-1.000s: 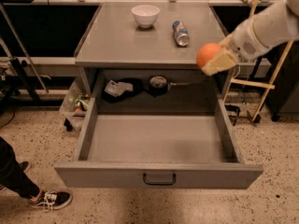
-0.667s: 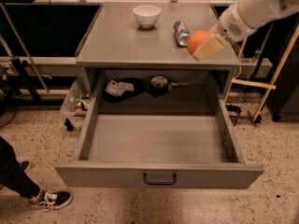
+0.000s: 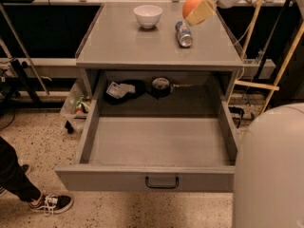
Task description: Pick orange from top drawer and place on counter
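Observation:
My gripper (image 3: 195,8) is shut on the orange (image 3: 192,4), a small round fruit, and holds it in the air over the back right of the counter (image 3: 123,44), just above the lying silver-blue can (image 3: 183,33). The arm comes in from the top right. The top drawer (image 3: 156,144) stands pulled fully out below the counter, with its dark handle (image 3: 162,182) at the front centre. Its grey floor shows nothing on it.
A white bowl (image 3: 147,15) stands at the back middle of the counter. Dark items (image 3: 142,88) lie on the shelf behind the drawer. A person's foot in a sneaker (image 3: 50,203) is at the lower left. A grey rounded robot part (image 3: 270,170) fills the lower right.
The gripper has carried the orange up and to the left, from beside the cabinet's right edge to above the counter near the can. The view has not shifted.

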You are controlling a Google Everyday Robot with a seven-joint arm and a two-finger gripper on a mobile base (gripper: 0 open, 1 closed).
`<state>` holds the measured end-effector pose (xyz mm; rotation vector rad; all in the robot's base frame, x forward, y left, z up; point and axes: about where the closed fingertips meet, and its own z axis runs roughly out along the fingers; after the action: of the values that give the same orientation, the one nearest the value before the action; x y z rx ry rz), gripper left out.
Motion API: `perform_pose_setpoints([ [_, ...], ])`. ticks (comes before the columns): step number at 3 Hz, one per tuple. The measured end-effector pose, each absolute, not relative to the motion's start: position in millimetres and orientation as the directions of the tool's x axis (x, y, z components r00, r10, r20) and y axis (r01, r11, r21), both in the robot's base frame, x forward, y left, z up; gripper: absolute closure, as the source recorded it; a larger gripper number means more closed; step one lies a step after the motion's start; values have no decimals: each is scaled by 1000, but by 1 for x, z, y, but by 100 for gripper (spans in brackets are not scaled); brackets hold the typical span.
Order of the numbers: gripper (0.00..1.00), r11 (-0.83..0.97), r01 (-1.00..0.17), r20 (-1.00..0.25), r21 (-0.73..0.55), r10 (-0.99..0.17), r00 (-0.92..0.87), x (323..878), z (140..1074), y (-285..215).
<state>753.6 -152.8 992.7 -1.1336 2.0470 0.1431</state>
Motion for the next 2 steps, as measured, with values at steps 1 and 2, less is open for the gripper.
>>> perform_pose_setpoints([
  [1,100,602,-745,-694,-287,-667,-271,757,1017,-154],
  [2,100,602,-745,-694,-287,-667,-272,757,1017,-154],
])
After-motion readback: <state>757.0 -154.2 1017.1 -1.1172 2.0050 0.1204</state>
